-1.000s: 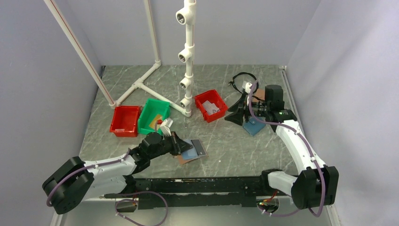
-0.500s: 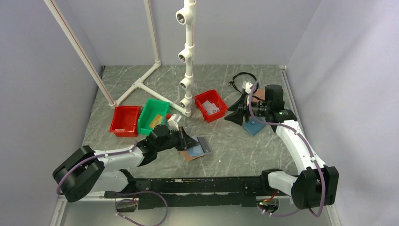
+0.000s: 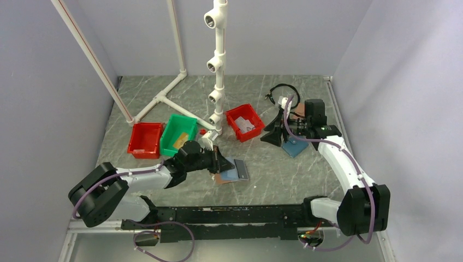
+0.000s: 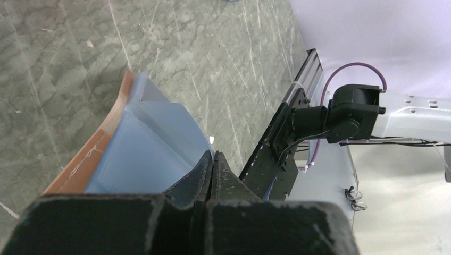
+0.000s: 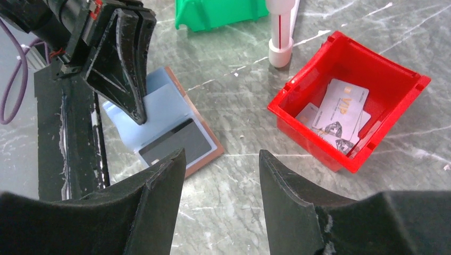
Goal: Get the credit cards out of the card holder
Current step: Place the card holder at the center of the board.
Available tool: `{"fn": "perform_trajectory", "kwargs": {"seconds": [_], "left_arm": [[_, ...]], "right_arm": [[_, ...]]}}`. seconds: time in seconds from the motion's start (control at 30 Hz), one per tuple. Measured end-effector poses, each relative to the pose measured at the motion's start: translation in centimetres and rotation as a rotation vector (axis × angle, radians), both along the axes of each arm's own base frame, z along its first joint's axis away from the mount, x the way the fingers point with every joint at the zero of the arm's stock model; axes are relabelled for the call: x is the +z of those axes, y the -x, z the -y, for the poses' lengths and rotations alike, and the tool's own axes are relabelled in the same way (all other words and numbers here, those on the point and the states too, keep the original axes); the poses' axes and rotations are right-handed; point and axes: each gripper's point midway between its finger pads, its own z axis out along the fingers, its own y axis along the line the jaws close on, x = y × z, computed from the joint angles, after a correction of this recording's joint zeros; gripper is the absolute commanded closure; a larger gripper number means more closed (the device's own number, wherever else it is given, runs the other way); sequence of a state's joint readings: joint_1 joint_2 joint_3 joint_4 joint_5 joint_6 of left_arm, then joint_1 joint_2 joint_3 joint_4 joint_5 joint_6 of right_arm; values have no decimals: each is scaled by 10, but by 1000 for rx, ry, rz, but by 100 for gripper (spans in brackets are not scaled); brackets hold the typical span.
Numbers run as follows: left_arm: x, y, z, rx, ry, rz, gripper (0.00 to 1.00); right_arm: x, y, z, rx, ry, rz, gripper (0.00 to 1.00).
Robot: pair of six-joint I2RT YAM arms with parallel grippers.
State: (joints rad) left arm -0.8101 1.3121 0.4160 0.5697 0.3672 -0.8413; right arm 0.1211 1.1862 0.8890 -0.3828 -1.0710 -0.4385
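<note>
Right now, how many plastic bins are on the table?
3. The left red bin sits far left, the green bin just right of it, and the right red bin right of the white pipe post. None seem hidden.

card holder [image 3: 232, 174] lies open on the grey marbled surface [image 3: 273, 174], light blue lining up, tan edge showing at its near left. dark card [image 3: 242, 170] sits on its right half. left gripper [image 3: 219, 162] low over the holder's left side, fingers at the lining. right gripper [image 3: 271, 132] just right of a red bin [image 3: 236, 116] holding pale cards [image 3: 247, 125], fingers spread. teal-blue wallet [image 3: 295, 147] under the right arm. green bin [image 3: 173, 126] holds a gold-tan card [image 3: 180, 139], with a second red bin [image 3: 143, 147] touching its left. white pipe frame [image 3: 219, 65] behind. black cable [image 3: 284, 87] at the back right.
</note>
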Motion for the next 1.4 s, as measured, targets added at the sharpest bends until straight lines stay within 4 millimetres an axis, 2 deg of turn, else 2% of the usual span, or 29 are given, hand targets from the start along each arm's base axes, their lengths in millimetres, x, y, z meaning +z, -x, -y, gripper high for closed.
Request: {"fn": "perform_trajectory", "kwargs": {"seconds": [0.33, 0.37, 0.67, 0.9, 1.1, 1.17, 1.3, 1.4], "left_arm": [[-12, -4, 0, -18, -56, 37, 100], [-22, -6, 2, -17, -77, 18, 100], [-44, -9, -4, 36, -134, -64, 100], [-65, -7, -20, 106, -226, -145, 88], [-73, -1, -36, 155, -314, -177, 69], [-61, -1, -41, 166, -323, -147, 60], [-33, -6, -50, 201, -315, -68, 32], [-14, -10, -60, 234, -302, -6, 5]], "right_arm": [[-17, -3, 4, -4, 51, -33, 44], [-21, -3, 6, -5, 65, -38, 44], [-23, -3, 6, 2, 71, -29, 44], [-24, -4, 6, 6, 75, -24, 45], [-25, -4, 6, 9, 78, -18, 45], [-25, -4, 7, 12, 80, -14, 45], [-28, -3, 7, 21, 88, -14, 45], [-32, 0, 8, 32, 99, -16, 45]]}}
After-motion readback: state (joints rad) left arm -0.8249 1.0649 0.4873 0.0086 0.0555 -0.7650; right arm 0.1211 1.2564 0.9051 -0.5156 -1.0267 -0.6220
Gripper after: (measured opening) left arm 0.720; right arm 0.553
